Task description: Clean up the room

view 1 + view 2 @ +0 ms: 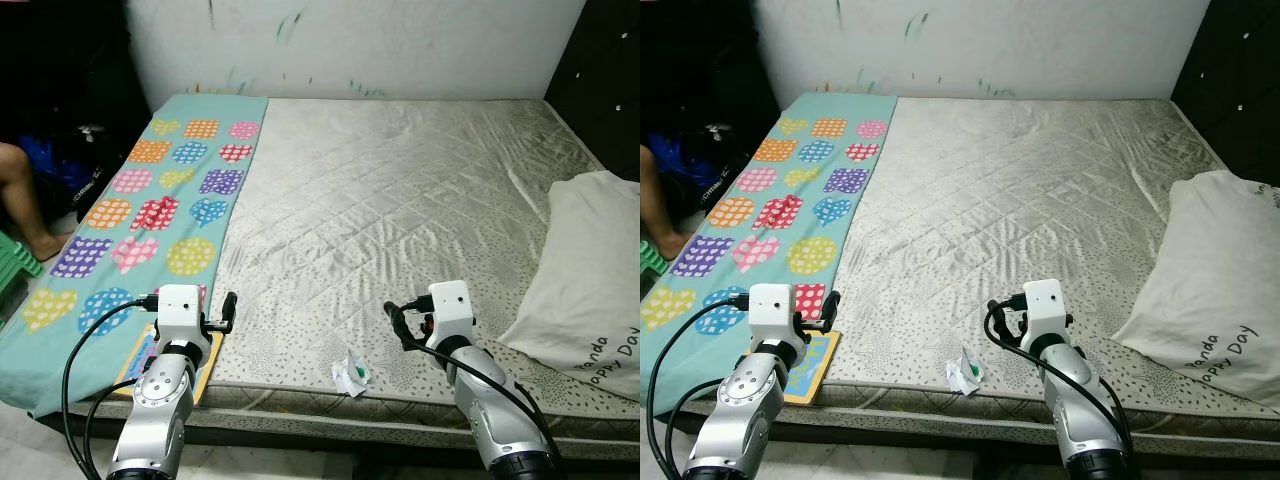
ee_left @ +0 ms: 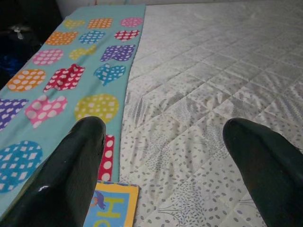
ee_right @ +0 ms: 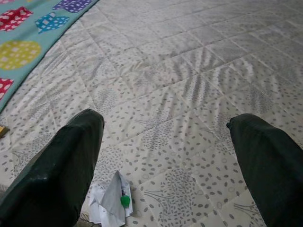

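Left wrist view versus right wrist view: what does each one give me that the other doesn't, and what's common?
Left wrist alone: the corner of a yellow and blue picture book by the open left gripper. Right wrist alone: a crumpled white wrapper with a green bit in front of the open right gripper. Both: the quilted grey mattress and the teal cloth with dotted coloured patches.

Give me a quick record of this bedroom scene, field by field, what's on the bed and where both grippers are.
surface: mattress
left side: teal patterned blanket
right side: white pillow
litter: crumpled wrapper near the front edge
other: yellow book at the front left corner
left gripper: open, above the book
right gripper: open, above the wrapper
person: a leg at far left
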`<state>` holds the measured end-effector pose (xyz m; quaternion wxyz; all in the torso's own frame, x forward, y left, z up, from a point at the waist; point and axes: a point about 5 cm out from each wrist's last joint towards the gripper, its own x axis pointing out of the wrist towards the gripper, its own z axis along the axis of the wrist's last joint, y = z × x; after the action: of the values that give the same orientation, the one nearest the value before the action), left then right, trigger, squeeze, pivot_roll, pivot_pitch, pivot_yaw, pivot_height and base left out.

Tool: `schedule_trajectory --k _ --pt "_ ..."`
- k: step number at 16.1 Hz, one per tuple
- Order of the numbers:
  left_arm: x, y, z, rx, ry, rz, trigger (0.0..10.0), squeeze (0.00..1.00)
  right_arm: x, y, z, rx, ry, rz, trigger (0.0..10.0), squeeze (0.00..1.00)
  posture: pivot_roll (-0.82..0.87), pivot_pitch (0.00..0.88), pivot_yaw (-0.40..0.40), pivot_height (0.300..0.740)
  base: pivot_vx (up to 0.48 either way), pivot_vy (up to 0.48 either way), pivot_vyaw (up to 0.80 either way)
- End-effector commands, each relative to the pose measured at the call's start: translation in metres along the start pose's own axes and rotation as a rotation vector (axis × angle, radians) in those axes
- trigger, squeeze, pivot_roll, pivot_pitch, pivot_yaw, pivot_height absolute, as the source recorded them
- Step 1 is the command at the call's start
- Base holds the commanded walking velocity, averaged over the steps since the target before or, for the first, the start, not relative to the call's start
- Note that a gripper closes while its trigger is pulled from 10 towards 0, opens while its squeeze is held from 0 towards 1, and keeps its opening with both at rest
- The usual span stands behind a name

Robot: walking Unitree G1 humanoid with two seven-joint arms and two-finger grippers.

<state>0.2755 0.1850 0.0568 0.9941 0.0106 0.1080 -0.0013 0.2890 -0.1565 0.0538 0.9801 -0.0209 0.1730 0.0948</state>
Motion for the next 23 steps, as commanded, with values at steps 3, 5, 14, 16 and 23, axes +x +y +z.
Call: schedule_trajectory --k 3,5,14,16,23 --pt "-0.0002 0.0020 0.0009 -0.006 -0.004 0.017 10.0 0.00 0.0018 0.0013 0.0023 -0.007 -0.009 0.016 10.0 0.00 -0.10 0.000 0.004 0.686 0.000 0.000 0.00" --pt "-0.0003 0.0017 0.0005 -0.007 -0.003 0.017 10.0 0.00 0.0018 0.0013 0.0025 -0.009 -0.009 0.019 10.0 0.00 -0.10 0.000 0.002 0.661 0.000 0.000 0.00" --pt "-0.0019 0.0016 -0.0008 -0.037 0.001 0.031 10.0 0.00 0.0023 0.0020 0.0041 -0.009 -0.015 0.042 10.0 0.00 -0.10 0.000 -0.005 0.601 0.000 0.000 0.00" --pt "-0.0024 0.0024 -0.0008 -0.055 0.000 0.034 10.0 0.00 0.0033 0.0024 0.0054 -0.011 -0.019 0.047 10.0 0.00 -0.10 0.000 -0.005 0.601 0.000 0.000 0.00" --pt "-0.0032 0.0022 -0.0005 -0.074 -0.003 0.037 10.0 0.00 0.0041 0.0054 0.0082 -0.038 -0.035 0.077 10.0 0.00 -0.10 0.000 -0.011 0.601 0.000 0.000 0.22"
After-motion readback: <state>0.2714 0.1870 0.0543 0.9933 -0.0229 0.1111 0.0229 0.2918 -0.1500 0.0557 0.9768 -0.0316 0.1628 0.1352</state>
